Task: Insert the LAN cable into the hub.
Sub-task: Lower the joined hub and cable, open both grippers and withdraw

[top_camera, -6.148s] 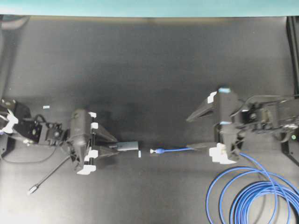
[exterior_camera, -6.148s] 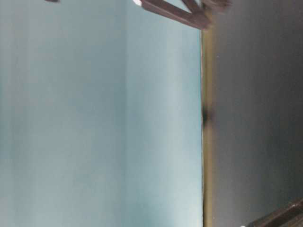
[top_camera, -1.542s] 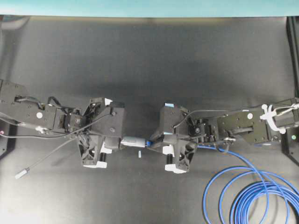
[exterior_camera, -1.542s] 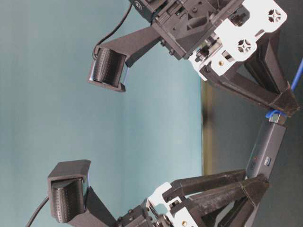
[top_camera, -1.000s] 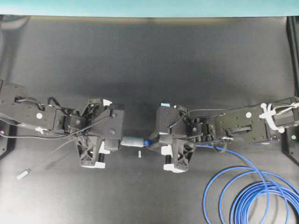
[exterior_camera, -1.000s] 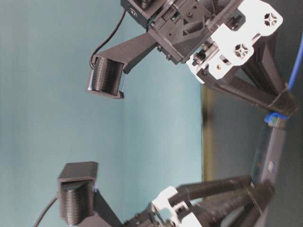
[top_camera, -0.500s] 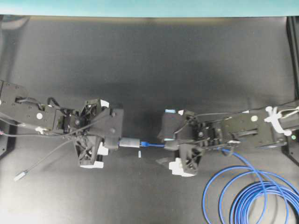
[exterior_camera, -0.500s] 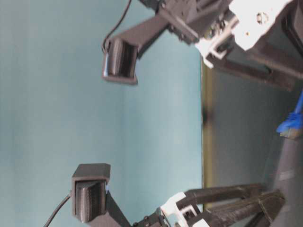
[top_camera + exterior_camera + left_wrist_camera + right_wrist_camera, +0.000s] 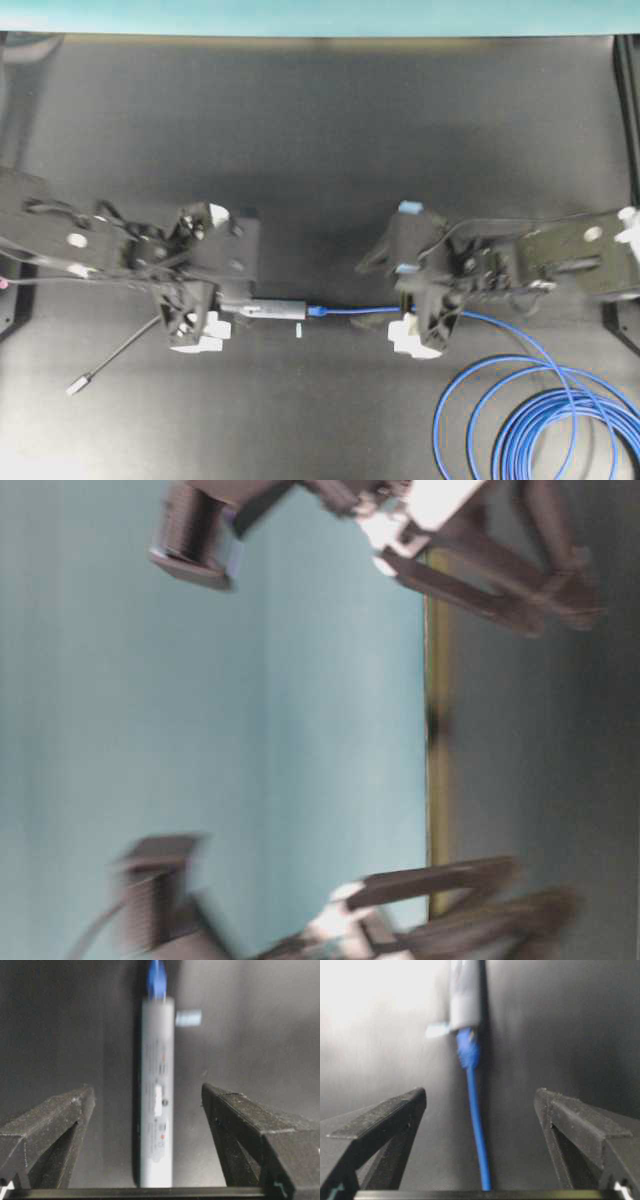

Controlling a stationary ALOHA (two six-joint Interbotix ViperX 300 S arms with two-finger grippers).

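Note:
The hub (image 9: 275, 308) lies flat on the black table, a slim grey bar. The LAN cable's blue boot (image 9: 316, 311) sits against the hub's right end, and the clear plug does not show. My left gripper (image 9: 243, 305) is open astride the hub's left part without touching it. In the left wrist view the hub (image 9: 157, 1090) lies between the spread fingers (image 9: 60, 1120), with the boot (image 9: 156, 980) at its far end. My right gripper (image 9: 372, 298) is open over the LAN cable (image 9: 350, 311). In the right wrist view the cable (image 9: 475, 1125) runs untouched up to the boot (image 9: 468, 1050) and hub (image 9: 465, 1000).
The blue cable's loops (image 9: 540, 430) lie at the front right. The hub's thin grey tail (image 9: 120, 350) ends in a silver plug (image 9: 75, 383) at the front left. A small pale label (image 9: 299, 328) lies on the table beside the hub. The table-level view is blurred.
My right gripper has let go of the cable and drawn back to the right. My left gripper has opened, and the hub now lies on the table with the boot against its end.

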